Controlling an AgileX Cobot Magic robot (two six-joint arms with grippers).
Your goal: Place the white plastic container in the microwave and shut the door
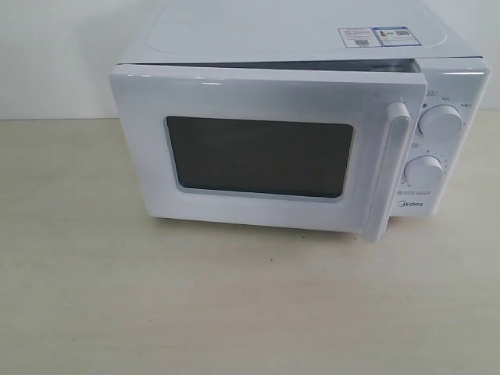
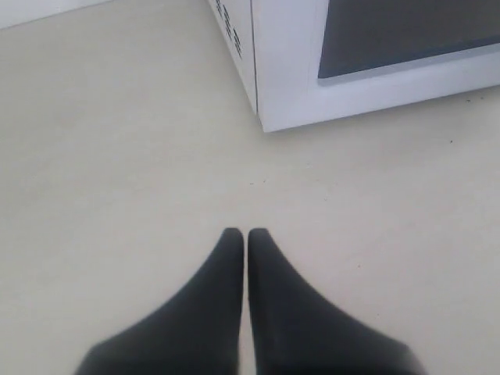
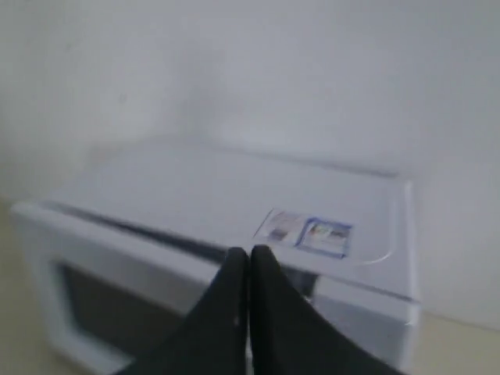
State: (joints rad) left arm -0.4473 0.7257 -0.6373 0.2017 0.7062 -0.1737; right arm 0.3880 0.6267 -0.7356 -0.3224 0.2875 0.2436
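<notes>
The white microwave (image 1: pixel 297 35) stands at the back of the table. Its door (image 1: pixel 258 156), with a dark window and a vertical white bar handle (image 1: pixel 388 168), hangs slightly ajar, a dark gap showing along its top edge. No white plastic container shows in any view. My left gripper (image 2: pixel 245 232) is shut and empty above the bare tabletop, short of the microwave's lower corner (image 2: pixel 262 117). My right gripper (image 3: pixel 248 251) is shut and empty, raised in front of the microwave (image 3: pixel 234 195) near the gap above the door (image 3: pixel 117 266). Neither gripper appears in the exterior view.
Two round white dials (image 1: pixel 441 121) sit on the panel right of the door. Labels (image 1: pixel 375 36) lie on the microwave's top. The pale wooden tabletop (image 1: pixel 195 305) stretches in front; a white wall (image 1: pixel 55 55) stands behind.
</notes>
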